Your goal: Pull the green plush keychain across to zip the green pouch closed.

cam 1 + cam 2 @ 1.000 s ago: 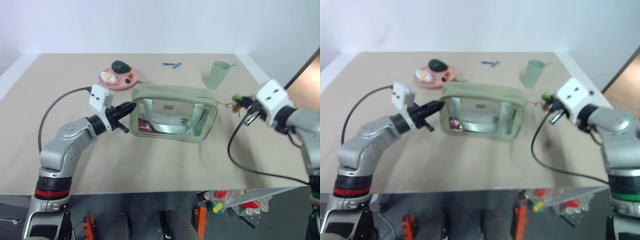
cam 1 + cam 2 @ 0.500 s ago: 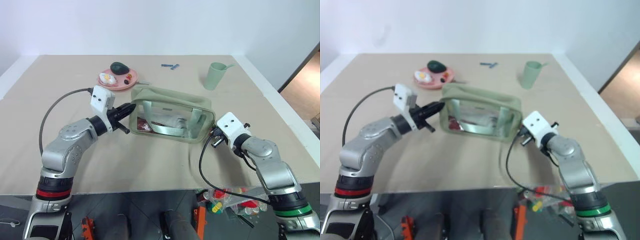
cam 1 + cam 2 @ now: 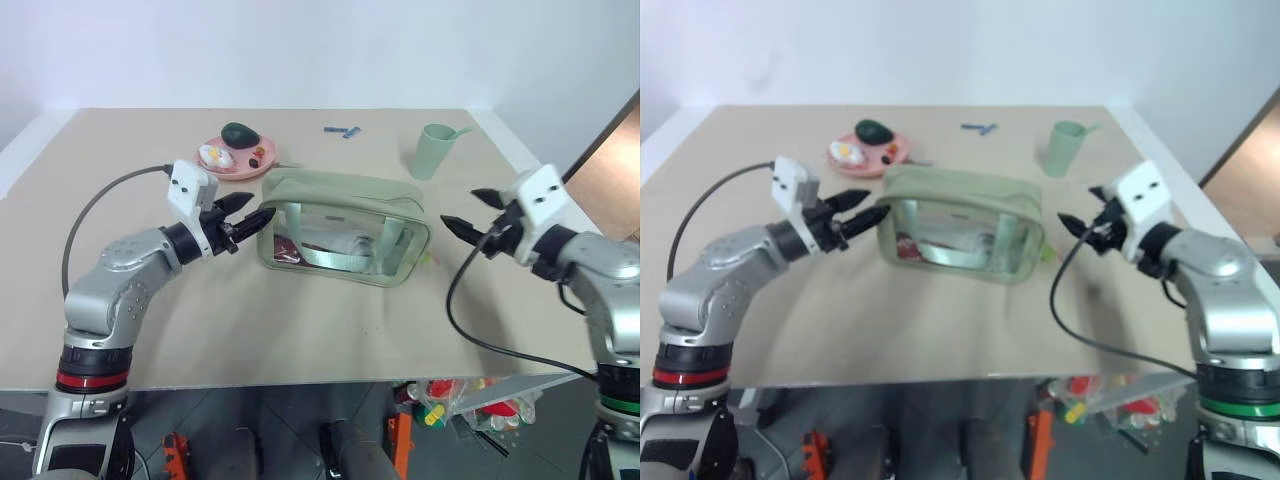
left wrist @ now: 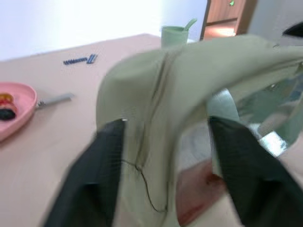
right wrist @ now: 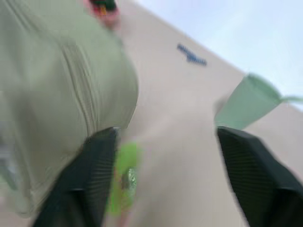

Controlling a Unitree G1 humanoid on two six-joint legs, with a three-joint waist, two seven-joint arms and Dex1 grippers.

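The right wrist view catches the green plush keychain [image 5: 124, 182] lying beside the green pouch's [image 3: 345, 228] right end. One pouch, one cup [image 3: 433, 151], one pink plate [image 3: 240, 158] on the tan table [image 3: 300, 320]. Both the left gripper [image 3: 246, 212] and right gripper [image 3: 468, 211] stand spread, empty.

Left gripper [image 3: 247, 211] and right gripper [image 3: 465, 212] both spread wide.
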